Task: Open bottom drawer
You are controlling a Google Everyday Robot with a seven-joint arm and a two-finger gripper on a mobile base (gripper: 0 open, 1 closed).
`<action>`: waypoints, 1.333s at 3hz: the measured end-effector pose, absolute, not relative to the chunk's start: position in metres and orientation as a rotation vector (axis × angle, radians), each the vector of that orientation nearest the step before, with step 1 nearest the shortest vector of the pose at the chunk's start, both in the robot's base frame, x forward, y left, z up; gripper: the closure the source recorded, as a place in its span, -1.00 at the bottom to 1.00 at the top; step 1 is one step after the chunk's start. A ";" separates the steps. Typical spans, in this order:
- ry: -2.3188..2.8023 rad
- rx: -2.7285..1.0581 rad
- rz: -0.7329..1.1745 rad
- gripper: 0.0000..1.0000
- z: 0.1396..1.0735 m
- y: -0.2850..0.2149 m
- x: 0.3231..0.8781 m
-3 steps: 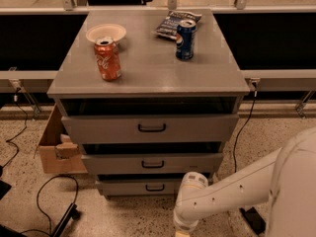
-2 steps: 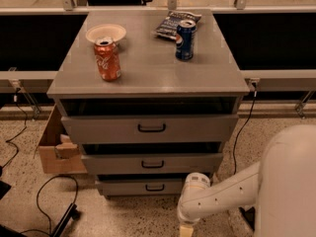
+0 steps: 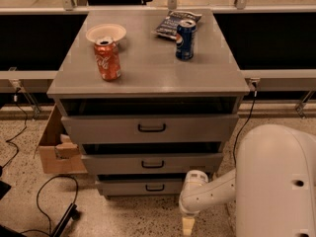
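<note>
The bottom drawer (image 3: 143, 186) is the lowest and narrowest grey front of the cabinet, with a small black loop handle (image 3: 155, 187). Its front sits close under the middle drawer (image 3: 153, 164), and no tray shows. My white arm reaches in from the lower right. Its wrist (image 3: 195, 189) is in front of the bottom drawer's right end. My gripper (image 3: 187, 226) hangs below the wrist near the floor, lower than the handle and to its right, not touching it.
The top drawer (image 3: 150, 128) is the tallest front. On the cabinet top stand a red can (image 3: 107, 59), a blue can (image 3: 185, 39), a white bowl (image 3: 105, 32) and a chip bag (image 3: 174, 22). A cardboard box (image 3: 55, 147) and cables (image 3: 47, 196) lie on the floor at left.
My arm's large white shell has come further into view at the right. The wrist and gripper have shifted slightly toward the bottom drawer. The drawers have not moved.
</note>
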State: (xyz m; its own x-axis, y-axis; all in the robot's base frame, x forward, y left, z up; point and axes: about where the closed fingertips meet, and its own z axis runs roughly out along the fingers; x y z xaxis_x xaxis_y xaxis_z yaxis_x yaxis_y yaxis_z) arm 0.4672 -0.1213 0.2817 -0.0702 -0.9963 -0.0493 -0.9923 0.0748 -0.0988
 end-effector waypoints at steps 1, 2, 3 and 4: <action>2.197 -2.070 -0.074 -1.00 0.269 -0.118 0.478; 2.151 -2.086 -0.124 -1.00 0.258 -0.123 0.491; 2.109 -2.088 -0.199 -1.00 0.254 -0.133 0.505; 2.088 -2.085 -0.254 -1.00 0.239 -0.144 0.518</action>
State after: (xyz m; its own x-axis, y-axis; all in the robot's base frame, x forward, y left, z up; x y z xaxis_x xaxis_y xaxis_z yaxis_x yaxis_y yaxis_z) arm 0.5183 -0.1445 0.2388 -0.0006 -1.0000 -0.0063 -0.9694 0.0021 -0.2455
